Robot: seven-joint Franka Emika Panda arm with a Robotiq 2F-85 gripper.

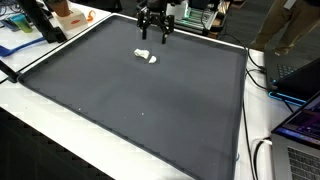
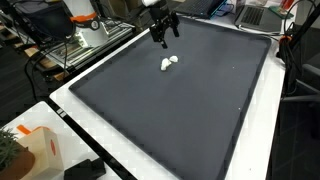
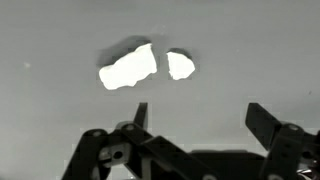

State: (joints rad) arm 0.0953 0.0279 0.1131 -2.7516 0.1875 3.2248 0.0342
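White lumps (image 1: 147,56), dark grey mat (image 1: 140,110), pincer (image 1: 154,40) spread wide above them

2 overlook mat (image 1: 150,100); wrist behind tool (image 3: 200,108).

two white lumps lie on the dark mat (image 1: 150,110), near its far edge in both exterior views: an irregular larger piece (image 3: 128,67) and a rounded smaller piece (image 3: 180,65) just beside it, narrowly apart.
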